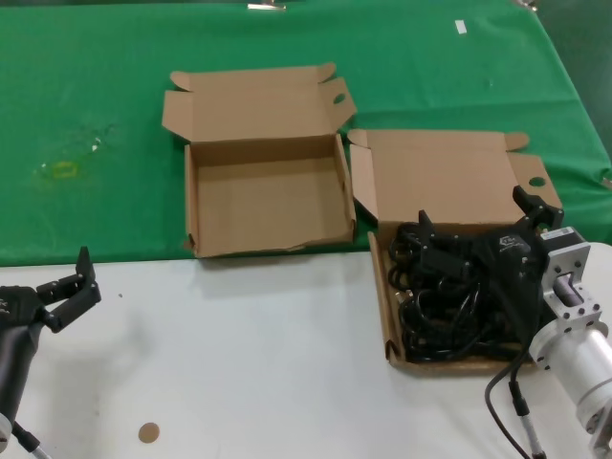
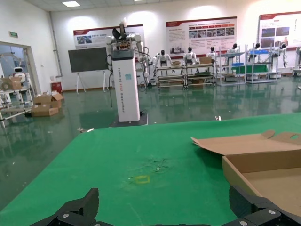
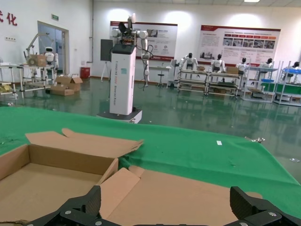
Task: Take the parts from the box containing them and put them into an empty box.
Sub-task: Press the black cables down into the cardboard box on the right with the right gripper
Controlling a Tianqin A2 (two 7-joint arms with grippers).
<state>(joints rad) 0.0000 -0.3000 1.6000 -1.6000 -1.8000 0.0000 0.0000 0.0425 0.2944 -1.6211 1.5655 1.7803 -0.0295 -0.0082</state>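
Note:
The box containing the parts (image 1: 381, 287) lies at the right with its lid (image 1: 445, 177) laid back. Black coiled cords, the parts (image 1: 449, 306), fill its tray. My right gripper (image 1: 478, 212) hovers open over the tray's far end, just above the cords, with nothing between its fingers. In the right wrist view that gripper (image 3: 167, 205) faces the lid (image 3: 188, 197), and the cords are out of sight. The empty box (image 1: 268, 196) stands open to the left of it, also seen as the empty box (image 3: 42, 183) and the empty box (image 2: 263, 174). My left gripper (image 1: 69, 283) rests open at the near left, holding nothing.
A green cloth (image 1: 96, 86) covers the far half of the table and carries both boxes' far parts. The near half is white tabletop (image 1: 249, 354). A small brown disc (image 1: 147, 432) lies near the front edge, and a yellow mark (image 1: 62, 170) sits on the cloth at far left.

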